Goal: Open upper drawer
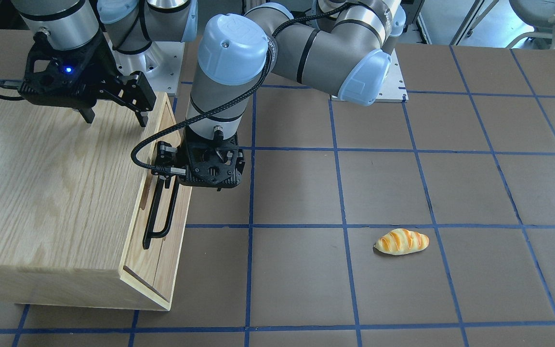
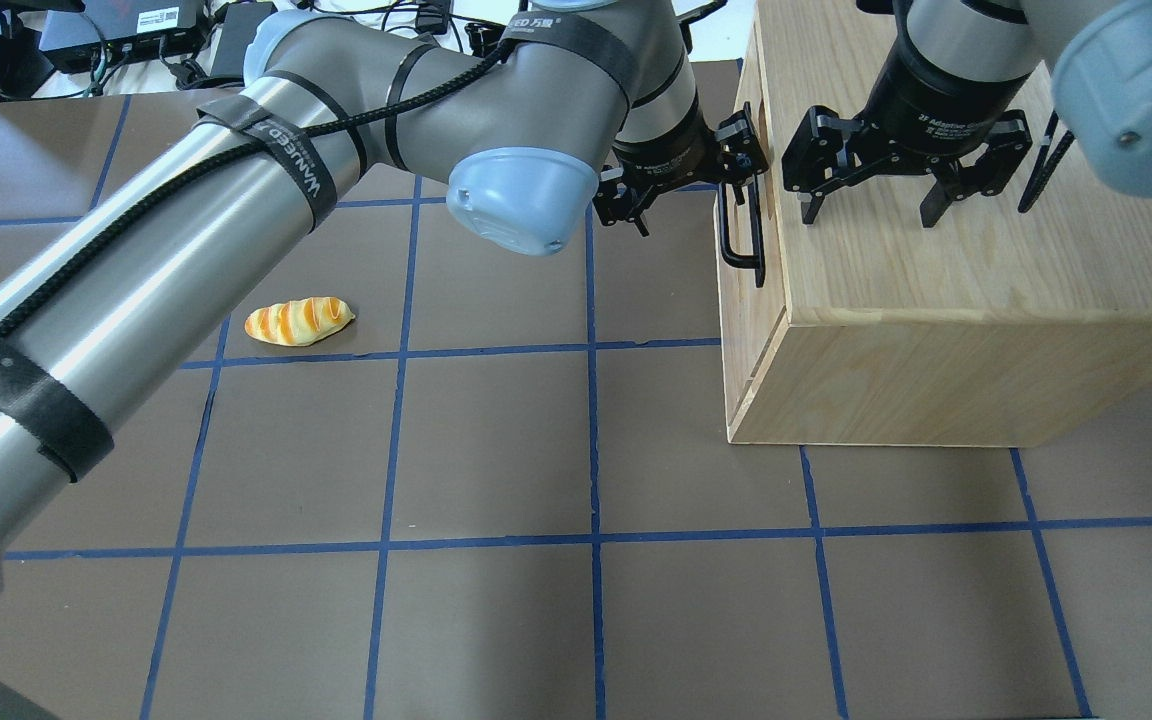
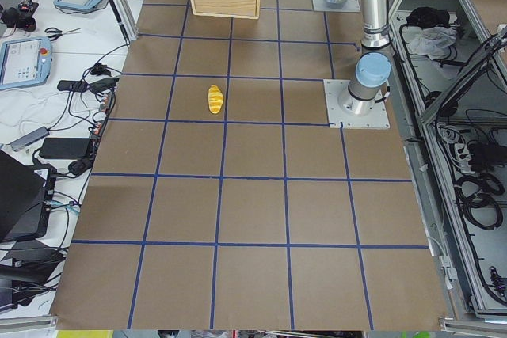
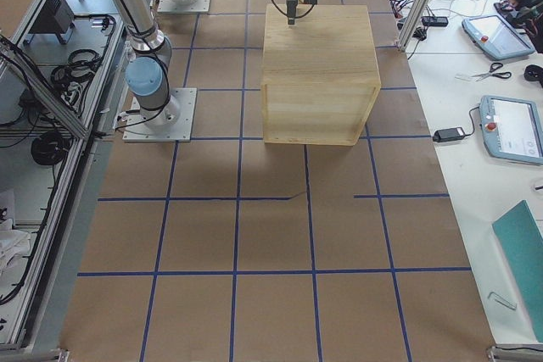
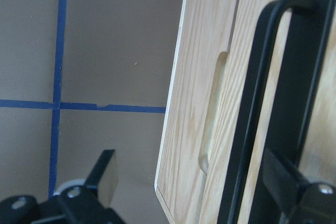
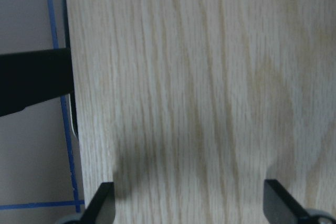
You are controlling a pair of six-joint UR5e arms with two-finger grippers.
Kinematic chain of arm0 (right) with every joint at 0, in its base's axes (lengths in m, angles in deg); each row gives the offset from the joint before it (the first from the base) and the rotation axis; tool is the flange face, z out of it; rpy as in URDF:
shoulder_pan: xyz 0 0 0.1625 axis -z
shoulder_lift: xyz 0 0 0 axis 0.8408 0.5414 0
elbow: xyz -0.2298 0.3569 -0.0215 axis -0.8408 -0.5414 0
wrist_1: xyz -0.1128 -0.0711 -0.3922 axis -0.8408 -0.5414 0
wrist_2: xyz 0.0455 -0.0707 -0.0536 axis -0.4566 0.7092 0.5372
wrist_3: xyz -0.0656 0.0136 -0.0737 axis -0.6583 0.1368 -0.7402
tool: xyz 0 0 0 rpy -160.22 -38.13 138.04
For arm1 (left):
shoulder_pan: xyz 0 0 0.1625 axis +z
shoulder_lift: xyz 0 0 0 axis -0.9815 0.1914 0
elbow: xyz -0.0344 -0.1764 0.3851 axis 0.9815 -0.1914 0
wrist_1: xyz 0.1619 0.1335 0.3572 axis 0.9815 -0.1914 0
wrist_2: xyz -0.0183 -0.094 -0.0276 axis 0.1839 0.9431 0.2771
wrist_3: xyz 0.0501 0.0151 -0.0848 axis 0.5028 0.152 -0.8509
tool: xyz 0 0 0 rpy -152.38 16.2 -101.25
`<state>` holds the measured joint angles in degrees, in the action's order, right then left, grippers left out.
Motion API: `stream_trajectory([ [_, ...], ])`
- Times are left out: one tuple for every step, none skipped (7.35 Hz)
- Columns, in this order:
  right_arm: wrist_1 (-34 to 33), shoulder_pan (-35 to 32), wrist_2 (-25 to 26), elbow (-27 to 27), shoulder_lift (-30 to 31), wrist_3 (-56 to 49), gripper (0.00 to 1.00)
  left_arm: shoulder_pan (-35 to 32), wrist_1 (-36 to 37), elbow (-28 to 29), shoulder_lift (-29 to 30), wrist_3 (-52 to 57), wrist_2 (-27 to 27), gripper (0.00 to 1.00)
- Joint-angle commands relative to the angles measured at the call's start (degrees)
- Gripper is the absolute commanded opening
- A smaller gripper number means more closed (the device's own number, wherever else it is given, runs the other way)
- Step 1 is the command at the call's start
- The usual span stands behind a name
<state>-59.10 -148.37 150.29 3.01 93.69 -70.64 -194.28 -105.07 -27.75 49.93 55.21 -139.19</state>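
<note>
— Where do we find the upper drawer?
— At the top of the cabinet's front. Our left gripper straddles its handle, fingers wide apart, unclamped.
— And our right gripper?
— Over the cabinet's top, spread wide, holding nothing.

Matt oak-grain wood cabinet; upper drawer of the same grained wood, its handle black metal. Matt brown tabletop with blue tape lines; glossy bread roll.

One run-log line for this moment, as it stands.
left gripper: open, straddling handle | right gripper: open over cabinet top | upper drawer: not visibly pulled out | bread roll: on table
</note>
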Motion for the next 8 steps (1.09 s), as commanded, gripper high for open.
stream_trajectory([
  [0.0,0.0,-0.1,0.0,0.0,0.0,1.00,0.0,0.1,0.0,0.4,-0.1,1.5,1.00],
  [0.0,0.0,0.0,0.0,0.0,0.0,1.00,0.0,0.1,0.0,0.6,0.1,1.5,1.00],
  [0.0,0.0,0.0,0.0,0.0,0.0,1.00,0.0,0.1,0.0,0.8,0.1,1.4,1.00],
  [0.0,0.0,0.0,0.0,0.0,0.0,1.00,0.0,0.1,0.0,0.7,0.2,1.1,1.00],
  [0.0,0.1,0.0,0.0,0.0,0.0,1.00,0.0,0.0,0.0,0.7,0.5,0.9,1.00],
  [0.0,0.0,-0.1,0.0,0.0,0.0,1.00,0.0,-0.2,-0.1,0.7,0.9,0.6,1.00],
  [0.0,0.0,0.0,0.0,0.0,0.0,1.00,0.0,-0.4,-0.2,1.0,1.1,0.5,1.00],
  [0.0,0.0,-0.1,0.0,0.0,0.0,1.00,0.0,-0.4,-0.2,1.3,1.2,-0.8,1.00],
])
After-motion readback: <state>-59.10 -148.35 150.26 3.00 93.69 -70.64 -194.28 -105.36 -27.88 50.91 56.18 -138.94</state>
